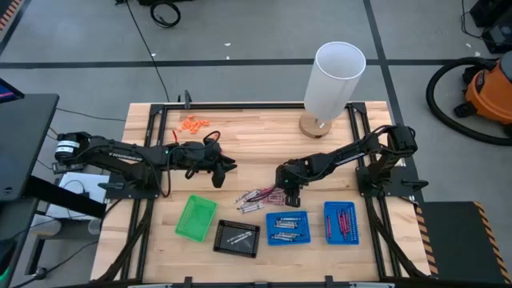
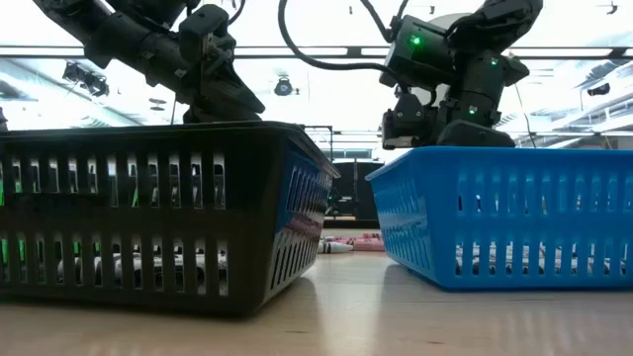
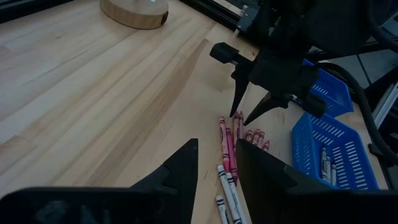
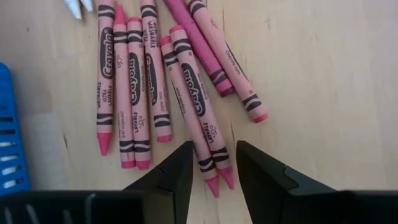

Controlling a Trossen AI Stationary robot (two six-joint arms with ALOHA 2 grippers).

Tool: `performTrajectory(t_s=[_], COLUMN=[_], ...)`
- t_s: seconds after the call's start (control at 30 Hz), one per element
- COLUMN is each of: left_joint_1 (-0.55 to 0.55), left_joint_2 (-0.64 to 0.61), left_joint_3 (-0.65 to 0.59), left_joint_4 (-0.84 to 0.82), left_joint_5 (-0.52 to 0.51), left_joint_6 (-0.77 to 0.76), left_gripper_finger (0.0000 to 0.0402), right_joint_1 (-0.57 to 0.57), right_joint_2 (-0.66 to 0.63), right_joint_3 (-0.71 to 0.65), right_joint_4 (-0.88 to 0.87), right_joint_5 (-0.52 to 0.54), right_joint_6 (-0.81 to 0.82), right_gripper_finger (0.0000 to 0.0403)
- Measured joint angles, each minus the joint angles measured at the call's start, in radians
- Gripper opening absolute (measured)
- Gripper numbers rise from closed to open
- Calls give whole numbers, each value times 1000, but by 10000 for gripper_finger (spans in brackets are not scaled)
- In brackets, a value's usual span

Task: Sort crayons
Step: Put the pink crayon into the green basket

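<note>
right gripper (image 4: 211,163) hangs low over the pink crayons (image 4: 155,81) mid-tabletop, fingers narrowly parted and empty; left gripper (image 3: 216,163) waits nearby, likewise; crayons look light, stiff, rolly, brittle, best pinched mid-barrel across the paper wrap.

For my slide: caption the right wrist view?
Right end effector, fingers apart, poised over loose pink paper-wrapped wax crayons on the pale wooden table.

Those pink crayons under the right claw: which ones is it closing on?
The right claw has its fingers astride the tips of two pink crayons lying side by side. The other crayons fan out beside them, outside the fingers.
</note>
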Motion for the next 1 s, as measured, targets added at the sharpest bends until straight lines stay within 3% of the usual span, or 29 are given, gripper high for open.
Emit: performTrajectory(t_s=[0.6,1.0], left_joint_1=[0,0], left_joint_2=[0,0], left_joint_3=[0,0], left_joint_4=[0,-1], left_joint_5=[0,0], left_joint_6=[1,8], left_gripper_finger=[117,117], right_joint_1=[-71,-70], right_joint_2=[-8,-8], right_joint_3=[0,0], right_joint_4=[22,21], right_joint_5=[-82,-23], right_joint_6=[90,52], right_gripper_finger=[130,130])
